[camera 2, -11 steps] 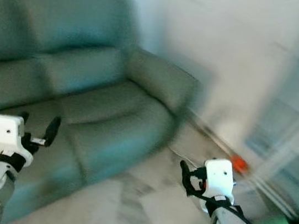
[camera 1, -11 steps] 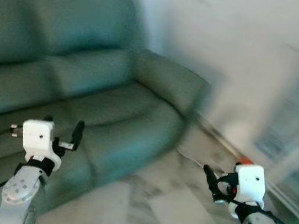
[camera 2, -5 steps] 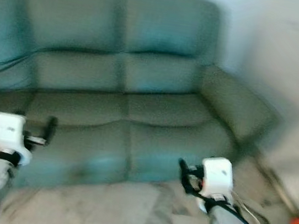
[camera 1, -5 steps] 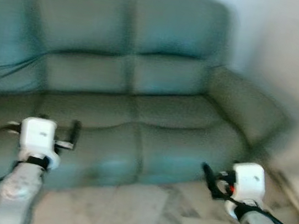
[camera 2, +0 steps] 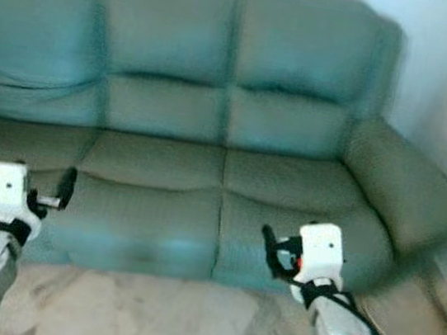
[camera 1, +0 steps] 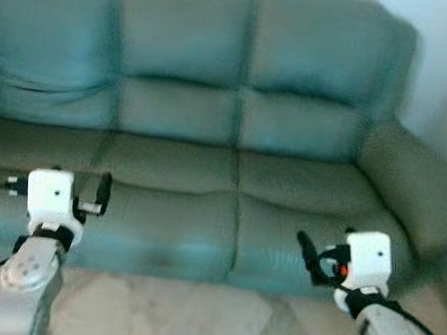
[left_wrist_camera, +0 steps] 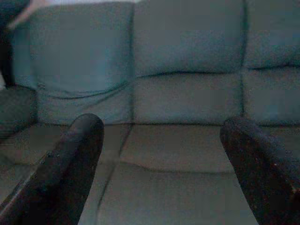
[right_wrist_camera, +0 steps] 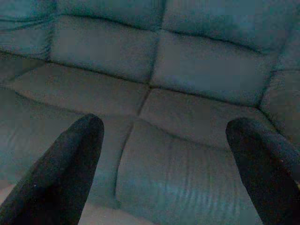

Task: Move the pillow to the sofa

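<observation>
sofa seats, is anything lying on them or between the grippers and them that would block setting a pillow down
Nothing visible does. The sofa cushions lie bare, and only marble floor lies before it. The left gripper and right gripper are both open, holding nothing, raised in front of the seat edge. No pillow can be seen.

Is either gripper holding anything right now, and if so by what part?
Nothing is held. The left gripper and right gripper are both open, with only the sofa seen between their fingers.
</observation>
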### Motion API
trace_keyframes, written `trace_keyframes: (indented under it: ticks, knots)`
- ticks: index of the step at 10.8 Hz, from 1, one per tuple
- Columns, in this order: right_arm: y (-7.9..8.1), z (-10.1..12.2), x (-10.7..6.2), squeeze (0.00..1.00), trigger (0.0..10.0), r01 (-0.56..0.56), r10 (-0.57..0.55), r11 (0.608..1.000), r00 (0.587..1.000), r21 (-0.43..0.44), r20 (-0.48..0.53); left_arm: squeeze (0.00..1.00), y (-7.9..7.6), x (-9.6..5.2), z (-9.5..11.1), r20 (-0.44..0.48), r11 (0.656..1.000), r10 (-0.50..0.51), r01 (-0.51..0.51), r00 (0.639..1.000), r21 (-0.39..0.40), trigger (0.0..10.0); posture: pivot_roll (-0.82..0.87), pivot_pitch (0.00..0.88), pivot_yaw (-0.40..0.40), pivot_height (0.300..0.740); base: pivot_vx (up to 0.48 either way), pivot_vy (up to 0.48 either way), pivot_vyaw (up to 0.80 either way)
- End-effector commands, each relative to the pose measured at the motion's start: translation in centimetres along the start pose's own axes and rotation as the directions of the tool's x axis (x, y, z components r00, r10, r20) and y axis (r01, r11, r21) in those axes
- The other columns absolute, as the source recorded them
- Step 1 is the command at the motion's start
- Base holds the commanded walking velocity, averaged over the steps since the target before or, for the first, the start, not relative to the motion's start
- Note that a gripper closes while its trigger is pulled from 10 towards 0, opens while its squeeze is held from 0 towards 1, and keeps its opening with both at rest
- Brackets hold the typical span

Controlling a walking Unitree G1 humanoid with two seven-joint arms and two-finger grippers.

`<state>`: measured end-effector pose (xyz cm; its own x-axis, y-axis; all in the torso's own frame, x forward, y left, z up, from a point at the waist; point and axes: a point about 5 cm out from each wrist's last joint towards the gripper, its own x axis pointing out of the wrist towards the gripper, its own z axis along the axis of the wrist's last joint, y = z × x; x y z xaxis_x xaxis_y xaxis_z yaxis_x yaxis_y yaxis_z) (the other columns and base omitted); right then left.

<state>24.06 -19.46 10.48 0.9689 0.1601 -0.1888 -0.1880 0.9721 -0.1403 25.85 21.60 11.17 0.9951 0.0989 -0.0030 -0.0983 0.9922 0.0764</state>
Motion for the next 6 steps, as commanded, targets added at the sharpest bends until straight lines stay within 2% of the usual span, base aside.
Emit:
trace_keyframes:
  ticks: [1, 6]
  knots:
    - [-0.28, 0.09, 0.10, 0.00, 10.0, 0.004, -0.004, 1.000, 1.000, -0.004, -0.002, 0.00, -0.12, -0.04, -0.06, -0.004, 1.000, -0.001, 0.001, 1.000, 0.017, 10.0, -0.10, 0.000, -0.040, 0.740, 0.000, 0.000, 0.80]
    - [-0.54, 0.31, 0.54, 0.00, 10.0, 0.016, -0.016, 1.000, 1.000, 0.002, 0.011, 0.00, -0.12, 0.03, -0.26, -0.018, 0.999, 0.020, -0.020, 1.000, 0.033, 10.0, -0.11, 0.000, -0.031, 0.740, 0.000, 0.000, 0.79]
